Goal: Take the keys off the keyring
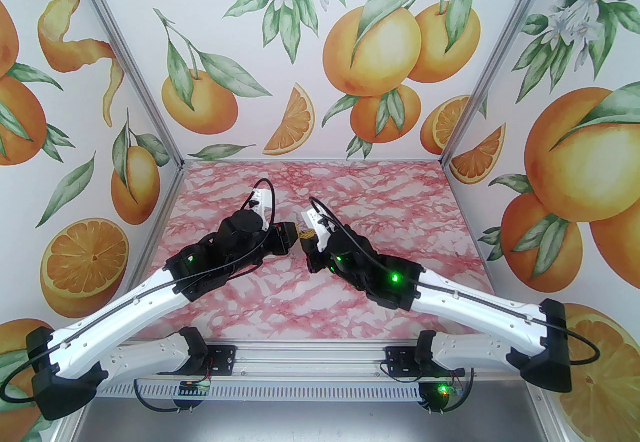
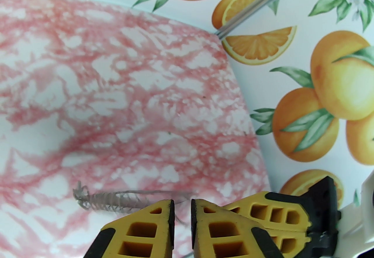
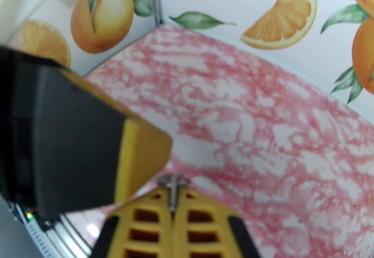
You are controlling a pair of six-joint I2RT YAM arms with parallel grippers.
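Where both arms meet above the pink-marbled table, about midway between its left and right edges and between its near and far edges, the two finger pairs sit tip to tip. The left arm comes in from the near-left corner. Left wrist view: the keyring reads as a grey, smeared, half see-through streak with a row of small loops along it, stretched over the marble just left of the left fingertips and running up to them. It is too blurred to tell whether it lies on the table or hangs above it. The left gripper has its yellow pads parted by a narrow slot, with marble visible through the gap and nothing solid pinched there. A hair-thin grey line crosses the slot. Just right of that pair lie the right fingers. Right wrist view: the right gripper is clamped on a key, its thin silvery shank caught between the pads and its small round head, edge-on, poking out past the tips. One left finger, black with a yellow tip, sits very near that head; contact cannot be judged. The right arm enters from the near-right corner.
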